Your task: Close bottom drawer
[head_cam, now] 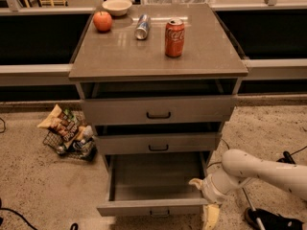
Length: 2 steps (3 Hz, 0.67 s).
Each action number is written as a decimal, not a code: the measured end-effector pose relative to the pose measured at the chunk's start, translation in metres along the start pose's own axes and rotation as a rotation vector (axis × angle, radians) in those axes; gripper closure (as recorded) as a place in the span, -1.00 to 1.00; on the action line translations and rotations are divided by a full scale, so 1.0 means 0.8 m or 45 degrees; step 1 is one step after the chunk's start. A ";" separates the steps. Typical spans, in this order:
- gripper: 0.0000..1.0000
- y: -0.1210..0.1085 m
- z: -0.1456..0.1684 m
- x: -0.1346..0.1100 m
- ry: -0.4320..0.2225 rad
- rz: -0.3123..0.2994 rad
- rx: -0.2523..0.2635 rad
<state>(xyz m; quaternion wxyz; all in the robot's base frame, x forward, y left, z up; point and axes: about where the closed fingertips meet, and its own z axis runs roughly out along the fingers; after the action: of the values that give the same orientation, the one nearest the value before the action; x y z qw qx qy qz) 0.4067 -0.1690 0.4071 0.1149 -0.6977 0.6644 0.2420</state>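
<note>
The bottom drawer (152, 208) stands pulled well out, slim grey front nearest. The gripper (203, 200) straddles its right front corner, jaws spread.

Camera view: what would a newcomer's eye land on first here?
The bottom drawer stands out first, pulled far out with a bare tray, low in the middle. The gripper sits at that drawer's front corner, on the picture's right. On the cabinet top, a red soda can stands upright.
</note>
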 end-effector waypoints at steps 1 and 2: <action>-1.00 -0.005 0.054 0.027 -0.061 0.015 -0.021; -1.00 -0.010 0.108 0.048 -0.158 0.041 -0.059</action>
<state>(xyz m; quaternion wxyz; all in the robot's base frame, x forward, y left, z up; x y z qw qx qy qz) 0.3983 -0.1599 0.3132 0.1358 -0.6730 0.6615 0.3018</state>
